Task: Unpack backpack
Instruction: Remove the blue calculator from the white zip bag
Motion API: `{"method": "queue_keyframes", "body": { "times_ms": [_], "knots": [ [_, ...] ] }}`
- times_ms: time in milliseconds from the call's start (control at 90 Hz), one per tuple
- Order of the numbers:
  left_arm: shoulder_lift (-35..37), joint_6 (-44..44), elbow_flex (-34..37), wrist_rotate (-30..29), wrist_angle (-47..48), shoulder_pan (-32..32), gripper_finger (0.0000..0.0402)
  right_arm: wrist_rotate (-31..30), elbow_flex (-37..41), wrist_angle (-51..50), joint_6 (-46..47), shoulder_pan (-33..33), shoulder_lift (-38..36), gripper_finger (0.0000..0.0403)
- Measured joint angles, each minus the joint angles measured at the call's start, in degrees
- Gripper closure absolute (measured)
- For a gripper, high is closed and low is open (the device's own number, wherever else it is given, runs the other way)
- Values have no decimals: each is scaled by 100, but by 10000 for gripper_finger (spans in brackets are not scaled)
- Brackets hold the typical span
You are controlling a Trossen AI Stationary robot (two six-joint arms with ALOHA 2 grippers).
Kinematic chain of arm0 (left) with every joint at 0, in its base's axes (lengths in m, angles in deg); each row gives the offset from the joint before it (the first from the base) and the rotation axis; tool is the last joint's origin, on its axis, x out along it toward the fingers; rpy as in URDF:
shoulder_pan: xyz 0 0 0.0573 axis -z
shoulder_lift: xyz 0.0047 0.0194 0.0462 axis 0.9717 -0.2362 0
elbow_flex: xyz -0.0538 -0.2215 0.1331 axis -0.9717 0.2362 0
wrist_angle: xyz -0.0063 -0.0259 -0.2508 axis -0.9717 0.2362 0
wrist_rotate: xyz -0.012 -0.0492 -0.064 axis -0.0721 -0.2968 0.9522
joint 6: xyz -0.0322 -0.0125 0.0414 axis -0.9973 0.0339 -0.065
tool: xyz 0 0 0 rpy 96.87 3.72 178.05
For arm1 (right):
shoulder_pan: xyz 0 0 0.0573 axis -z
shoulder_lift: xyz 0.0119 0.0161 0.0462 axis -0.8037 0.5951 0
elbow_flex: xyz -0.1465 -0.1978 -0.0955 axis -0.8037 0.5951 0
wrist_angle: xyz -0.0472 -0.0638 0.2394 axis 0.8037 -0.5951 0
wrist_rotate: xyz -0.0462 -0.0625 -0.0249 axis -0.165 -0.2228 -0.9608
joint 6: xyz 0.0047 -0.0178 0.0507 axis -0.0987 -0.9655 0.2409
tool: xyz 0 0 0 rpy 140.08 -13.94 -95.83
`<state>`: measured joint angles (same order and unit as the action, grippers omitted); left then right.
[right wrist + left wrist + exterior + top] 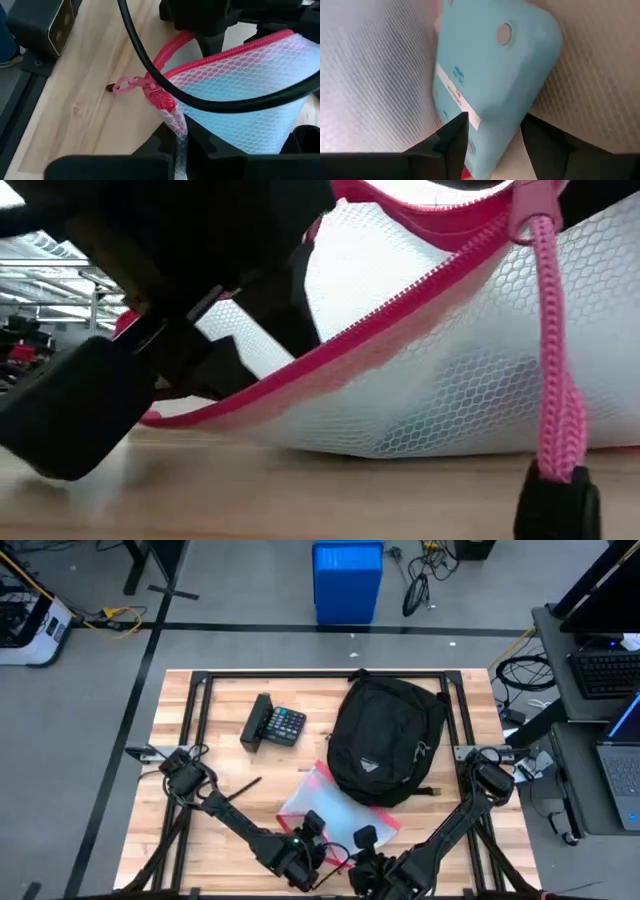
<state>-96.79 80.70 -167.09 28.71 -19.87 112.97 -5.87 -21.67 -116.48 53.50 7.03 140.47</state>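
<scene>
The backpack (385, 740) is seen lying on the table (200, 830) at about 1 o'clock from the table's middle, its logo face up. Two things are already out of it, as far as can be judged: a black desk phone at about 11 o'clock, well apart from the bag, and a white mesh pouch (325, 802) with a pink zipper (420, 275), lying at 6 o'clock with its far edge touching or tucked under the backpack's near edge.

The pouch is being worked on by both arms at the table's 6 o'clock edge. The left hand (492, 137) is pushed into the pouch, its fingers (455, 135) spread on either side of a light blue device (490, 70) but not visibly pressed onto it. The right hand (180, 145) is pinching the pouch's corner by the pink zipper end; mesh fabric is gathered between its fingers.

The unpacking is judged to be well along, with the pouch's contents now being drawn out. Whether anything is left inside the backpack cannot be told, since its opening is not shown.

In the low view almost everything is blocked by the pouch and a dark arm part. What the blue device is cannot be made out; only a label strip and screw holes are shown.
</scene>
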Motion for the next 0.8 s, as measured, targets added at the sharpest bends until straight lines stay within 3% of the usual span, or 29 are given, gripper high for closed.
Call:
{"method": "queue_keyframes", "body": {
  "times_ms": [233,433,611,800],
  "knots": [
    [-3,106,0,-452,-468,-42,233,-13,0,35,-25,0,-2,403],
    [-3,148,0,-471,-528,-191,233,-25,0,146,-156,2,-2,403],
    [-3,928,0,-187,-586,-239,233,2,0,172,-161,1,-2,403],
    [-3,1286,0,248,-1292,-411,233,4,0,181,-201,0,-2,403]
  ]
}}
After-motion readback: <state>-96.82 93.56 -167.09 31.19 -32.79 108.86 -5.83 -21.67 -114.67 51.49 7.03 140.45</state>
